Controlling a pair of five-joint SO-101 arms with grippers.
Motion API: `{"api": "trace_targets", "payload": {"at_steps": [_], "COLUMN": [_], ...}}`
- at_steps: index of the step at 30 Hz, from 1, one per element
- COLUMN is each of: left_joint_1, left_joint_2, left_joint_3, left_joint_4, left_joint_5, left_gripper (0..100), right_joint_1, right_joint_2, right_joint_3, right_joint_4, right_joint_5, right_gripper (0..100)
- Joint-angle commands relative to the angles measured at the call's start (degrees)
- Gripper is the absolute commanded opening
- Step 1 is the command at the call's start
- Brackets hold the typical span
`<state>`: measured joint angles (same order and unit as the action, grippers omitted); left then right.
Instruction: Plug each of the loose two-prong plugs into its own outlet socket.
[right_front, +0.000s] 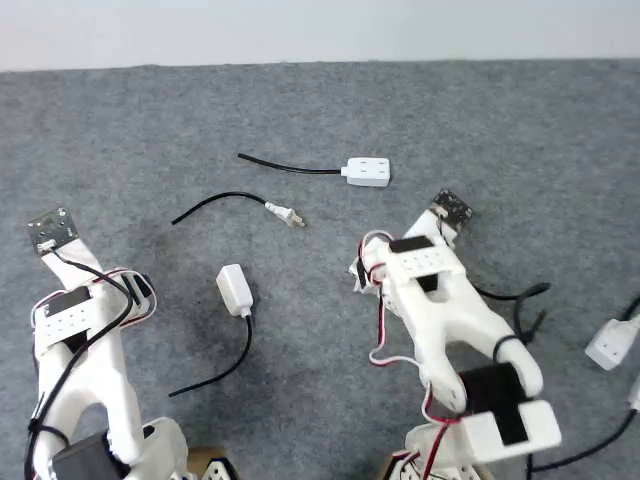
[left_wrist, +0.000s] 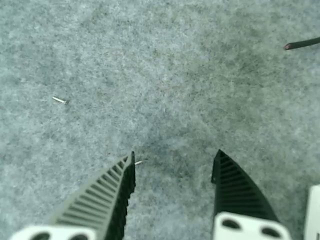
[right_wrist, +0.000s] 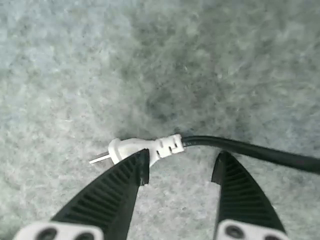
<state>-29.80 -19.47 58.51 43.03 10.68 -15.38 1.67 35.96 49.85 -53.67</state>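
Right tool spread, one finger right at a loose plug lying flat mid-worktop, probably lined up to pinch it. Left tool spread over bare surface near left edge. Socket lies toward far edge.

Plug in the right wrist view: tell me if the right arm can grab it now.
Probably yes: the right gripper hangs open right over the plug, one finger at its body, with bare carpet around it.
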Motion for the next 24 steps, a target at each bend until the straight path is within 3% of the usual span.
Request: {"api": "trace_targets", "payload": {"at_steps": [1,24], "left_joint_1": [0.35,0.35], "left_joint_2": [-0.35,-0.35], "left_joint_3": [-2.68,-2.68], "left_joint_4": [0.53,0.53], "left_joint_5": [-0.53,-0.53], "left_gripper": [23,23], "right_joint_1": [0.57,7.52], "right_joint_2": [2.86,1.63], "right_joint_3": [-5.89,-6.42], "right_joint_4": [3.82,3.91], "right_joint_5": [-0.35,-2.46], "right_gripper": [20.8,20.8]}}
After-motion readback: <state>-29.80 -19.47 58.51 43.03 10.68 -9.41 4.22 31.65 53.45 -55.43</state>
